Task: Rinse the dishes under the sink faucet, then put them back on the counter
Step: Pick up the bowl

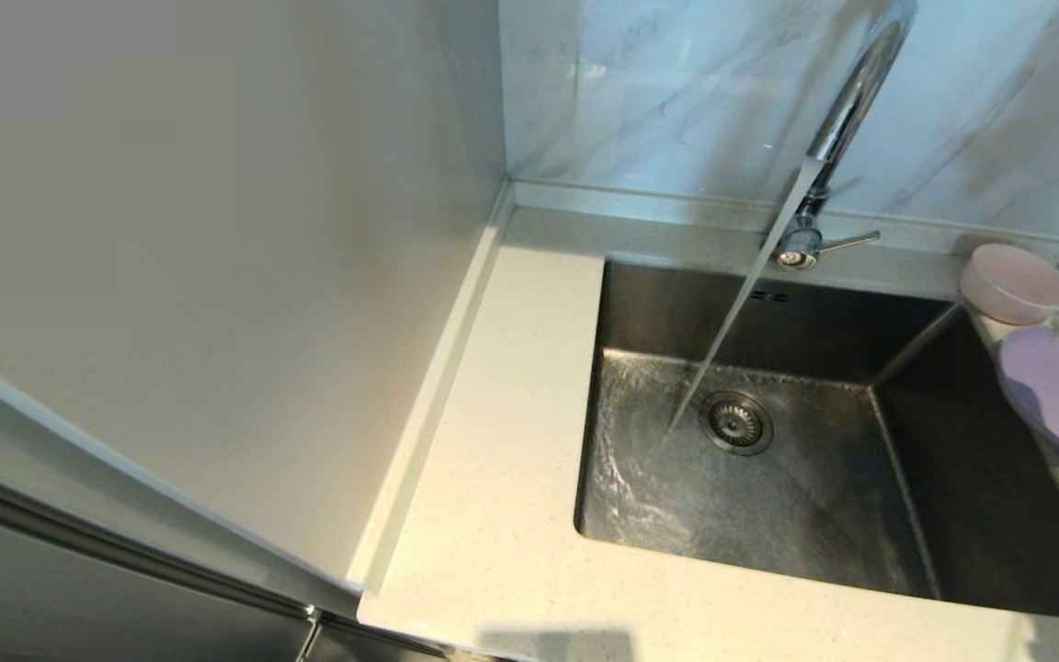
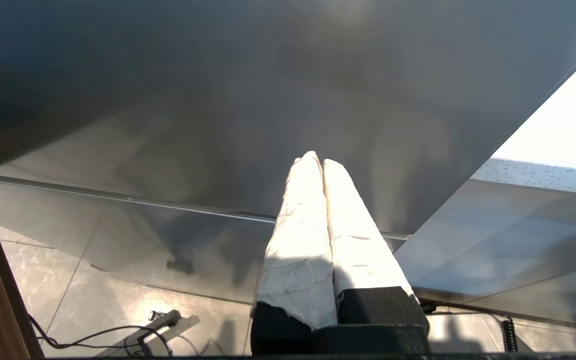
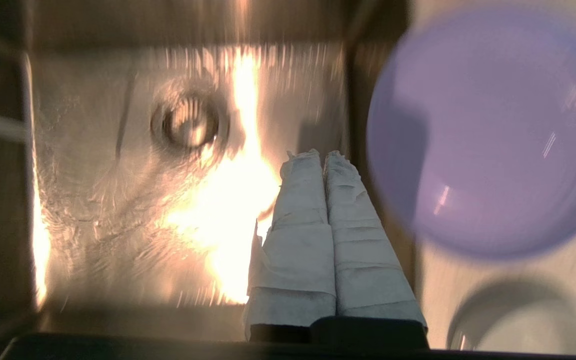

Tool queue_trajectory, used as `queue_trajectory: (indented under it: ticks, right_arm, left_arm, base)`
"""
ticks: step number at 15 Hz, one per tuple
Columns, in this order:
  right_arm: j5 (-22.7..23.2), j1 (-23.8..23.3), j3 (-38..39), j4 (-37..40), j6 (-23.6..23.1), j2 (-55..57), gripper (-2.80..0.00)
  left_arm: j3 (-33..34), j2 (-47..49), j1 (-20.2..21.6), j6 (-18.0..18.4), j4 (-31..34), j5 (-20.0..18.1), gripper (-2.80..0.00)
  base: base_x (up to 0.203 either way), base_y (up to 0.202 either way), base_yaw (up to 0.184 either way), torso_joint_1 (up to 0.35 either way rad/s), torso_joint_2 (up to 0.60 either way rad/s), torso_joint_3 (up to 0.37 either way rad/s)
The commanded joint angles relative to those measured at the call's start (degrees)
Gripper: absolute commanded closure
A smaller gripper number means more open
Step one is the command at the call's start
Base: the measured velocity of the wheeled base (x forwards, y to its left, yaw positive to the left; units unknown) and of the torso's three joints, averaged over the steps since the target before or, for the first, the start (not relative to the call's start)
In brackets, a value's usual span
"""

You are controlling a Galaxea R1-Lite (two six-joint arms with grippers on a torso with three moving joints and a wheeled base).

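**Water Is On, Dishes Wait by the Sink**

The faucet (image 1: 847, 101) is running. A stream of water (image 1: 732, 322) falls into the sink (image 1: 768, 496) and lands just beside the round drain (image 1: 736, 422). The sink holds only water, which spreads and ripples over its floor. No dish is in it.

Three dishes sit on the counter (image 1: 493, 478) at the sink's right side, a pale round one nearest the front. The pink bowl (image 1: 1015, 282) is near the back, and it cannot be told which way up it sits. The purple plate (image 1: 1058, 395) lies in front of it, with its edge sticking out a little over the sink. Nothing can be seen on the plate.

The right gripper (image 3: 324, 156) hangs over the sink, close beside the plate. Its two white wrapped fingers are pressed together and hold nothing. The left gripper (image 2: 318, 160) is parked low by the cabinet, also closed and holding nothing.

What could go wrong? The plate hangs over the edge, so a bump from the closed fingers could tip it into the sink. The fingers must open first, or they will only push the plate. The plate is flat, smooth and likely wet, so it may slip.
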Motion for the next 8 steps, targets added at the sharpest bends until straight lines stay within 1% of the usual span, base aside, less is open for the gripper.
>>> queue_trajectory:
  ticks: [1,3,4,5,6,8]
  right_arm:
    - [0.14,-3.04,-0.21,7.21,-1.93,-0.41,0.0]
    - [0.47,-7.96,3.19,12.72,-10.91,-3.43,0.0]
    - [0.57,-10.08,5.76,13.64,-14.41,-5.25,0.0]
    - [0.32,-11.93,7.4,13.99,-16.52,-6.28,0.0]
    - [-0.05,-13.92,8.17,14.07,-17.66,-7.01,0.0]
    - [0.14,-19.14,9.66,14.1,-21.72,-7.62,0.0]
  left_arm:
    - [0.0,0.0,0.0,0.0,0.02,0.04,0.0]
    - [0.0,0.0,0.0,0.0,0.02,0.04,0.0]
    - [0.0,0.0,0.0,0.0,0.02,0.04,0.0]
    - [0.0,0.0,0.0,0.0,0.02,-0.04,0.0]
    - [0.0,0.0,0.0,0.0,0.02,0.04,0.0]
    - [0.0,0.0,0.0,0.0,0.02,0.04,0.0]
  base:
    - [0.0,0.0,0.0,0.0,0.0,0.0]
    - [0.0,0.0,0.0,0.0,0.0,0.0]
    - [0.0,0.0,0.0,0.0,0.0,0.0]
    - [0.0,0.0,0.0,0.0,0.0,0.0]
    - [0.0,0.0,0.0,0.0,0.0,0.0]
    - [0.0,0.0,0.0,0.0,0.0,0.0]
